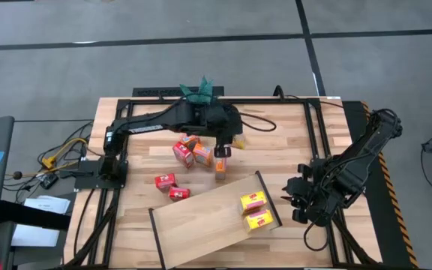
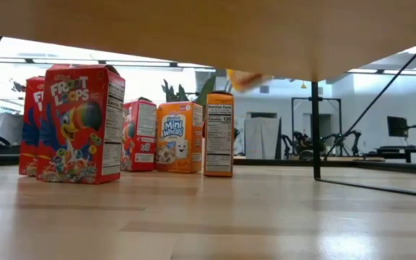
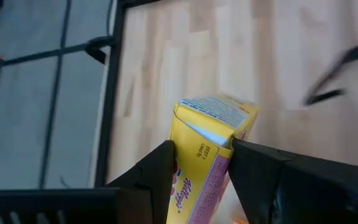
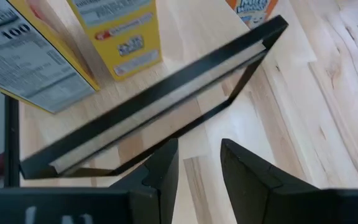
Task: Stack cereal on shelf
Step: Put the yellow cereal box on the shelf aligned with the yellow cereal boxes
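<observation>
At the five o'clock end of the light-wood shelf board with black end rails (image 1: 201, 217), two small yellow cardboard cereal boxes (image 1: 256, 210) already lie; most remain off it. Red and orange boxes (image 1: 188, 152) cluster at ten o'clock on the slatted wooden surface (image 1: 276, 150). The left gripper (image 3: 197, 162) clamps another yellow box (image 3: 213, 118) above them. The right gripper (image 4: 199, 163), narrowly parted and empty, waits at three o'clock beside the shelf's rail. The shelf's centre and seven o'clock end lie bare.
</observation>
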You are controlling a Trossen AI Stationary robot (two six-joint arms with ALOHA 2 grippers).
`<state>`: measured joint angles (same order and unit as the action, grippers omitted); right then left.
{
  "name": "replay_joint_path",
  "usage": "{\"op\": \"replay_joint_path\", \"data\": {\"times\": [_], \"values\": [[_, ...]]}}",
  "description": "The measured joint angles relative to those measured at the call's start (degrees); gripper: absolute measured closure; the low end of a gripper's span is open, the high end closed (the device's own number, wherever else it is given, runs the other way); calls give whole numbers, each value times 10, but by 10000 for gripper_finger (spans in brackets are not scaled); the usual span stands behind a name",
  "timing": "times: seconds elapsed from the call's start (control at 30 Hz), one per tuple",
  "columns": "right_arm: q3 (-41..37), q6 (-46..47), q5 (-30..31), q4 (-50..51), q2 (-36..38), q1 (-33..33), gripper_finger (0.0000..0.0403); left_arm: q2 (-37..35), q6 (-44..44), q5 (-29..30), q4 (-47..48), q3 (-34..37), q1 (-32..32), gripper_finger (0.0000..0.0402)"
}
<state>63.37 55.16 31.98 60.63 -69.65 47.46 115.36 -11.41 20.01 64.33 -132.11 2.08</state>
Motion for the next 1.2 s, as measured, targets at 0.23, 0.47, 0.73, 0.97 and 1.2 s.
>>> {"op": "replay_joint_path", "data": {"times": [0.23, 0.47, 0.73, 0.97, 1.2], "values": [[0, 2, 3, -3, 0, 0, 267, -25, 123, -13, 55, -17, -59, 274], [0, 5, 2, -3, 0, 0, 269, -26, 190, -16, 59, -20, -128, 274], [0, 20, 0, -11, 0, 0, 274, -26, 241, 24, 42, -20, -189, 274], [0, 20, -2, -26, 0, 0, 274, -26, 298, 54, 39, 0, -210, 274], [0, 32, -7, -31, 0, 0, 278, -13, 320, 57, 33, 2, -214, 274]]}}
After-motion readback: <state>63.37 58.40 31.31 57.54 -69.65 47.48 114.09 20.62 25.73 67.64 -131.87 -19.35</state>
